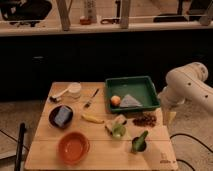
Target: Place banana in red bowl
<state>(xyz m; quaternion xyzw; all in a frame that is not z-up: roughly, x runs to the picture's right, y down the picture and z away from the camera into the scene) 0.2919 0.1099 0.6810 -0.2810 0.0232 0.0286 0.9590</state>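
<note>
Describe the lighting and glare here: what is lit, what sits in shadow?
Camera view: warm light on the wooden table, dark cabinets behind; the red bowl shows a glossy sheen inside; the banana stands out bright yellow; the white arm is brightly lit, its end effector hanging off the table's right edge beside the green tray.

No text, label, brand or number can be read on the bench [105,150] or on anything it carries. A small dark mark [163,161] on the bench's corner, well in front of the green tray [131,79] and to its right, is too faint to make out. The hand [170,116] hangs just to the right of the green tray, beside the bench's edge, and shows no legible marking.
</note>
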